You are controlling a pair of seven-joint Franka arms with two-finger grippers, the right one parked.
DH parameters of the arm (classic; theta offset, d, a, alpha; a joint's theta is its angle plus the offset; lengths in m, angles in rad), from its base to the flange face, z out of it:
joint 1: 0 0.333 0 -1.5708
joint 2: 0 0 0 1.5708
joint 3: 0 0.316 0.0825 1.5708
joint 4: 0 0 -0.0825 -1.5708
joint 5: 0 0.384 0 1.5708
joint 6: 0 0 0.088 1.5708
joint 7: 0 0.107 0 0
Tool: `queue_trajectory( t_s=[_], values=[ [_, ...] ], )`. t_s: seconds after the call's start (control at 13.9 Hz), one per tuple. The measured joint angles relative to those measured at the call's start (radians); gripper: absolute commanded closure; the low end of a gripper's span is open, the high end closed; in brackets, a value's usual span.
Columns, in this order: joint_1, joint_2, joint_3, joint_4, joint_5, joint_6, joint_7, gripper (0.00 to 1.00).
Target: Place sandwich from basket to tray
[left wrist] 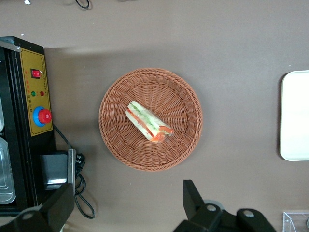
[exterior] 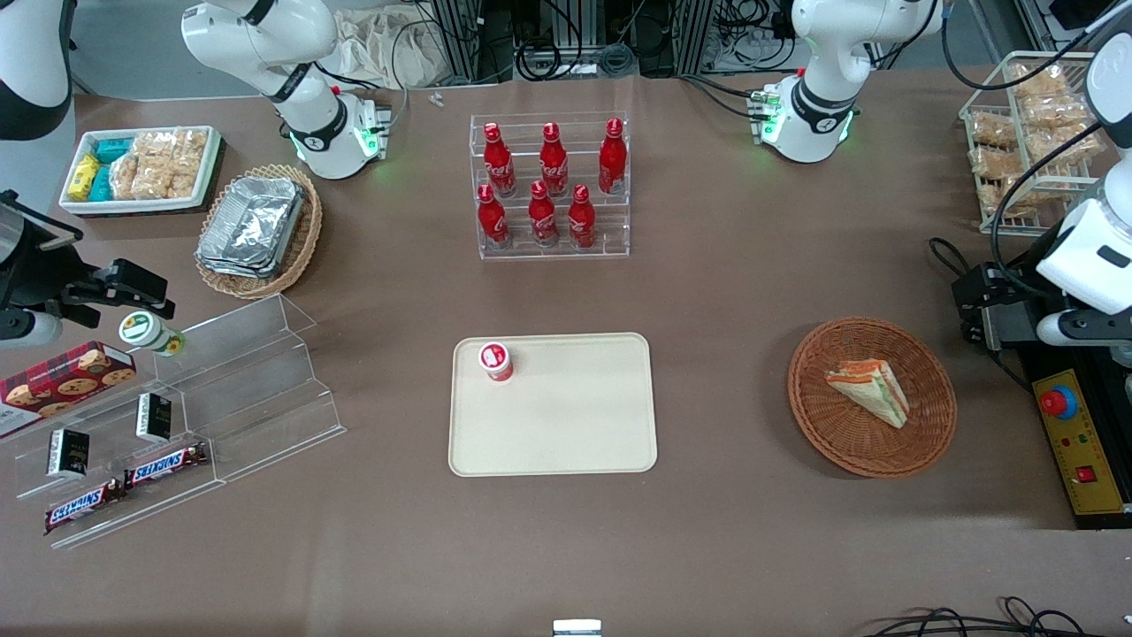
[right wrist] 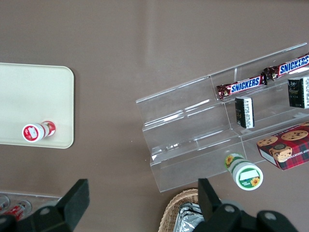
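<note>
- Basket (exterior: 871, 396): round reddish-brown wicker, toward the working arm's end of the table; bare brown table (exterior: 725, 292) all around its rim.
- Contents: one sandwich (exterior: 870, 388), a wedge lying flat near the basket's middle, clear of the rim.
- Tray (exterior: 553, 403): cream, rectangular, well apart from the basket, open tabletop between them.
- Contents: one small red-and-white cup (exterior: 496, 361) upright near a corner; most of the tray floor is bare.
- Gripper (left wrist: 128, 205): held above the table beside the basket; jaws spread wide, holding nothing.
- Control box (exterior: 1081, 451): just beside the basket, at the table's edge.
</note>
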Motion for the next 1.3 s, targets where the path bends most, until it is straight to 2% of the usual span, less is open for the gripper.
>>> queue_trajectory(
  t_s=[0.58,0.79,1.08,1.3],
  values=[
    [-0.001,-0.003,0.000,0.001,-0.001,-0.018,0.000,0.00],
    [-0.001,0.001,0.000,-0.057,-0.006,-0.012,0.000,0.00],
    [0.004,0.005,0.011,-0.238,-0.016,0.180,0.000,0.00],
    [0.022,0.009,0.015,-0.320,-0.029,0.272,-0.001,0.00]
  ],
)
